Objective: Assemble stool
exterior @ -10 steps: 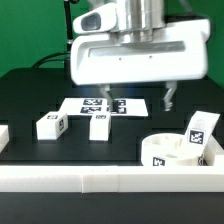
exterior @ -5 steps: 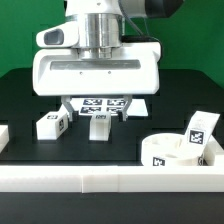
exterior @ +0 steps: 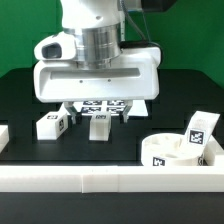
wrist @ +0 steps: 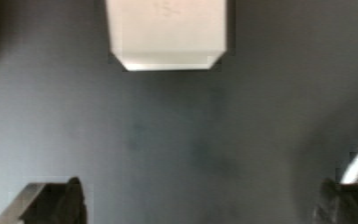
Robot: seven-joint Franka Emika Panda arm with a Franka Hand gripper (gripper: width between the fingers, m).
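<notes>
Our claw [exterior: 98,112] has swung across and dropped, jaws wide apart, over the middle leg [exterior: 98,128] mid tabletop [exterior: 25,100]; we judge grasping comes next.

White boxy end effector [exterior: 97,112], grey wrist [exterior: 98,45]

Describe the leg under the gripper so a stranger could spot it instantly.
On the black table, look just in front of the marker board, where two legs lie. It is the leg nearer the seat, below the open gripper; the other leg lies to the exterior view's left.
</notes>
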